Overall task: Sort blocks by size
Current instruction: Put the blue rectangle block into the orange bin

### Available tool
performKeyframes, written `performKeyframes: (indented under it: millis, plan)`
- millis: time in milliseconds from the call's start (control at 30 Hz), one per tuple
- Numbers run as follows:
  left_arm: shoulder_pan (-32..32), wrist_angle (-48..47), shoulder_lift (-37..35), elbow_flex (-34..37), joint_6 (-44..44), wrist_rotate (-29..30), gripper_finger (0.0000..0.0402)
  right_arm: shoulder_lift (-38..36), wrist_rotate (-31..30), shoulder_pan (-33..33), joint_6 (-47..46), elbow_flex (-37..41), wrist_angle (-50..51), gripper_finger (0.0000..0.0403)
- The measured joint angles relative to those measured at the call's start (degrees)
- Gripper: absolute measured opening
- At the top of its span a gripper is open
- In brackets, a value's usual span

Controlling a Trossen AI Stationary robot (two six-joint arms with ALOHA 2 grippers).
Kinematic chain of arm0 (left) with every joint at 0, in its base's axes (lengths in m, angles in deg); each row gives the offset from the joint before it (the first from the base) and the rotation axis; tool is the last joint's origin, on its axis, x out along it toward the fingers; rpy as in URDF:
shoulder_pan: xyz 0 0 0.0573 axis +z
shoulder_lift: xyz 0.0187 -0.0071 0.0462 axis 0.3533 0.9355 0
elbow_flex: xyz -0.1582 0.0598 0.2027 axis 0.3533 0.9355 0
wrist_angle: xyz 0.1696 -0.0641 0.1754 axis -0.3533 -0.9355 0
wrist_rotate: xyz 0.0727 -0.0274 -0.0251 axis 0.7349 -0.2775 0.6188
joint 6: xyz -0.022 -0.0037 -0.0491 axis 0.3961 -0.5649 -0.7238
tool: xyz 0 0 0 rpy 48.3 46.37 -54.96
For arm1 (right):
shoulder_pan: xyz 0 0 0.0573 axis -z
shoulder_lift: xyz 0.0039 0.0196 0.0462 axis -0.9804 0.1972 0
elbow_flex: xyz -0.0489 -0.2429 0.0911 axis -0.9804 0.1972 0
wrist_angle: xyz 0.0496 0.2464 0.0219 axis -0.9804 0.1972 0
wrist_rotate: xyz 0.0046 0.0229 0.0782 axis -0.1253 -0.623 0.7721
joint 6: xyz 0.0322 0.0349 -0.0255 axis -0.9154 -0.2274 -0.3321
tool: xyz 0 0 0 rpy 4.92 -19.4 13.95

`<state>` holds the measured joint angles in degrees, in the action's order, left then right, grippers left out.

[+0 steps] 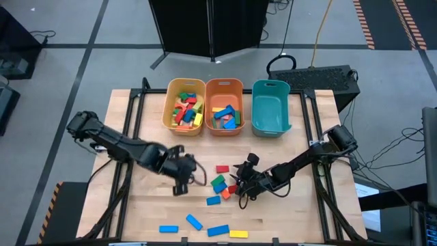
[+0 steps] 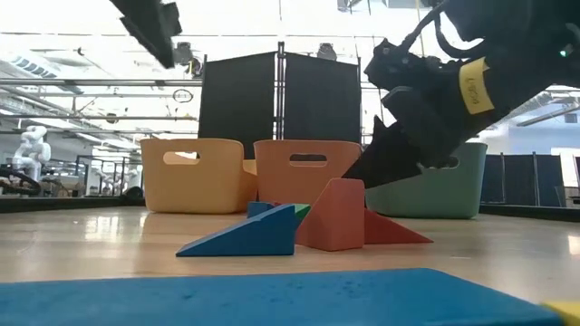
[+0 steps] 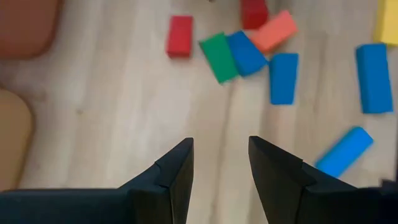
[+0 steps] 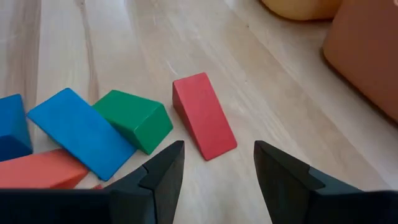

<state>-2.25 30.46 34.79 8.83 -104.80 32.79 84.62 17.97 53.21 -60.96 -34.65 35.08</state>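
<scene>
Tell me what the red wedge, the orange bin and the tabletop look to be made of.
Red wedge: probably painted wood, with a matte, even colour and crisp edges.
Orange bin: looks like moulded plastic, with smooth walls, rounded corners and a cut-out handle slot.
Tabletop: wood, pale planks with visible grain and seams, lightly glossy.

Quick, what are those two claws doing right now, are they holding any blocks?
Left gripper: open, empty, above bare table.
Right gripper: open, empty, just short of the red wedge block.
</scene>
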Motion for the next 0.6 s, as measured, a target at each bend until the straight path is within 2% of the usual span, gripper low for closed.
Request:
performKeyframes:
  millis: [400, 600]
  plan:
    - [-16.5, -0.2, 2.7, 0.0, -11.6, 1.1, 0.0154, 0.0, 0.1, 1.9, 3.0, 0.0, -0.4, 0.018]
    - [-23.9, 4.3, 6.7, 0.0, -17.2, 1.0, 0.0154, 0.0, 0.0, 2.4, 3.1, 0.0, -0.4, 0.018]
